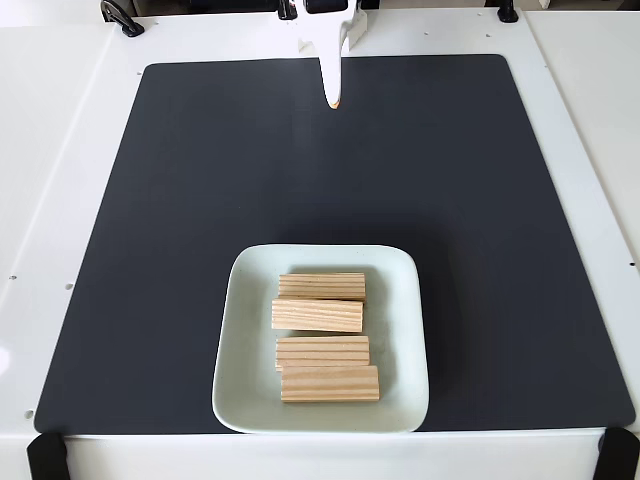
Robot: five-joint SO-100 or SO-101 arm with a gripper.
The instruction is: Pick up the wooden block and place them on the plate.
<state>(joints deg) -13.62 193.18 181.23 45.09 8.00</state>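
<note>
We see four blocks (322, 287) (317, 316) (323, 350) (330, 384) lying in a column on the plate (240, 340), grain running left to right, the lower two touching. The plate sits near the front of a dark mat (180, 200) on the white surface (60, 150). The tool (333, 100) hangs over the mat's far edge, well apart, its fingers pressed together and empty.

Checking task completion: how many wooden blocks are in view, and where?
4, all on the plate, in a column: top block, second block, third block, bottom block. The lower two touch; whether anything lies beneath them cannot be told.
</note>
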